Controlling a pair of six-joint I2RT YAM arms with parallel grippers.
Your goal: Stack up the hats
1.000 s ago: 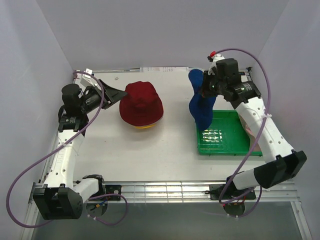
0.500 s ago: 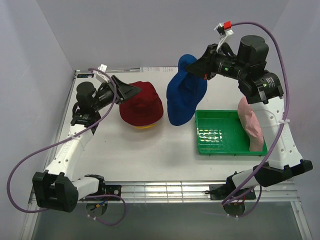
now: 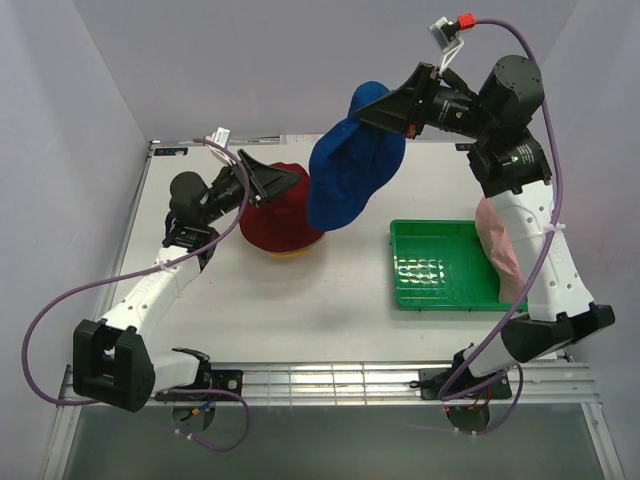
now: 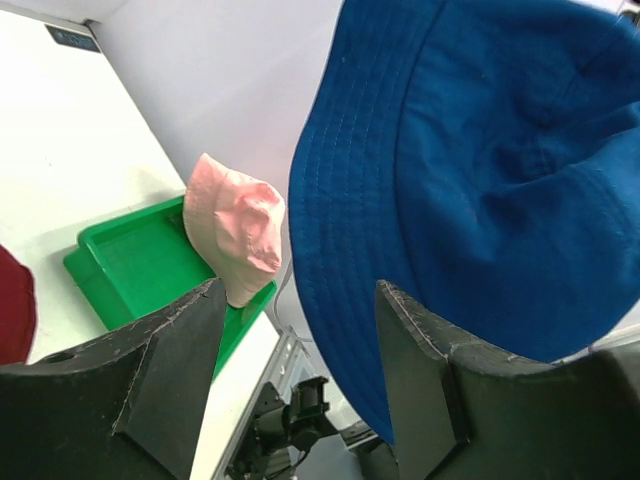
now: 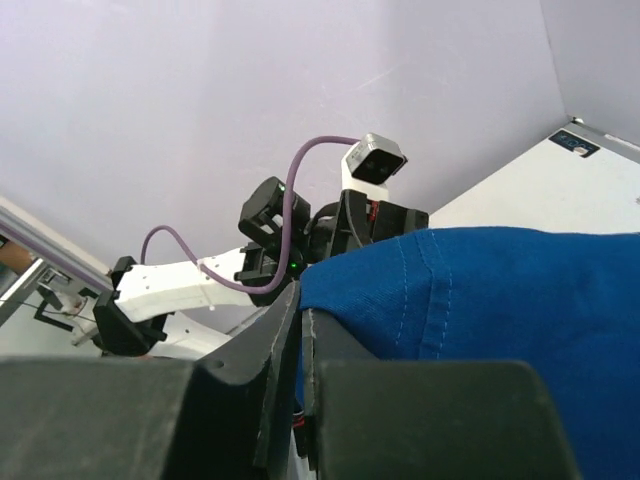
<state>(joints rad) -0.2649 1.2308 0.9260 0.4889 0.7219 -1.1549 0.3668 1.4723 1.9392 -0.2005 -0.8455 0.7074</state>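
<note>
Right pincer [image 3: 368, 112], clenched on the brim of the royal blue fabric bucket hat [image 3: 345, 185] hanging at three o'clock of the dark red fabric hat [image 3: 275, 226], could snag its slack cloth on the released left pincer [image 3: 285, 180] or land it off-centre.

High camera looks down over the whole desk [image 3: 250, 300]; both wrist cameras, apparently tilted upward, closely share the blue hat [image 4: 480, 170].
</note>
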